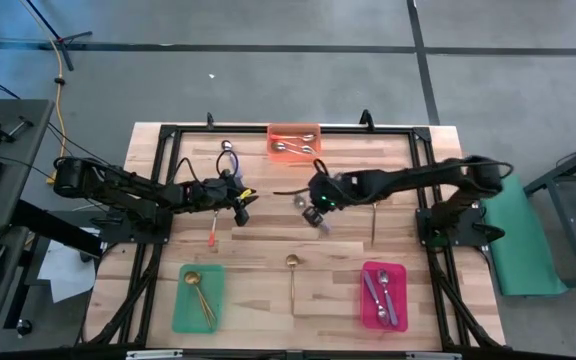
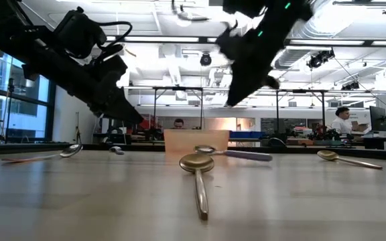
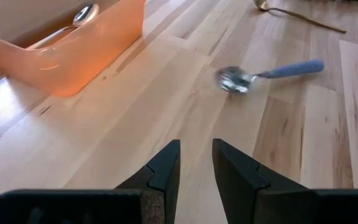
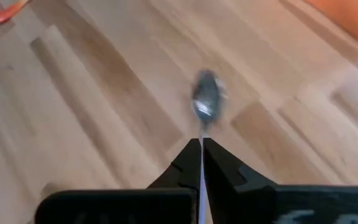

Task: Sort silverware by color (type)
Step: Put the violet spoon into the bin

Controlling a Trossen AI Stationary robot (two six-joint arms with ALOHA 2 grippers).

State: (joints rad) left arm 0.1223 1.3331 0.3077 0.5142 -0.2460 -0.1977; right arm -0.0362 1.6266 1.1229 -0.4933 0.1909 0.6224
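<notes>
A purple-handled spoon (image 3: 272, 71) lies flat on the wooden table, bowl toward my left arm; it also shows in the low view (image 2: 240, 154). My right gripper (image 4: 202, 144) hangs shut in the air straight above it (image 2: 235, 99), and the spoon's bowl (image 4: 207, 102) shows just past the fingertips. My left gripper (image 3: 196, 155) is open with a narrow gap and hovers over bare table left of this spoon (image 1: 241, 210). An orange-handled spoon (image 1: 213, 235) and two gold spoons (image 1: 291, 275) (image 1: 373, 220) lie loose on the table.
The orange tray (image 1: 294, 142) at the far edge holds spoons. The green tray (image 1: 180, 300) near left holds gold ones and the pink tray (image 1: 400, 300) near right holds purple ones. Another spoon (image 1: 228, 152) lies far left. People stand in the room behind.
</notes>
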